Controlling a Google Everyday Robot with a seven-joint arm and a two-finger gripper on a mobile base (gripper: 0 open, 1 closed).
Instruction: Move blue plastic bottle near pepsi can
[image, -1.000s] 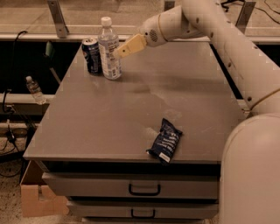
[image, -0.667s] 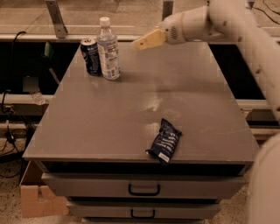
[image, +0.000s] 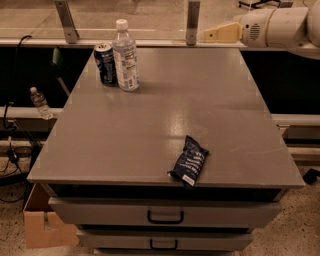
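Right, my claw (image: 216, 34) off tabletop (image: 165, 115), just beyond far right corner, tip pointing left; touching nothing, grasping nothing. Open or closed: cannot tell, shows only as one tan wedge. My arm (image: 280, 27) cut off at right of view. Blue plastic bottle (image: 125, 56) upright near far left corner, just beside pepsi can (image: 105, 63); bottle overlaps can's right side, contact unclear. Dark snack bag (image: 189, 161) flat near front edge. Small clear bottle (image: 40, 103) beyond left edge, dim.
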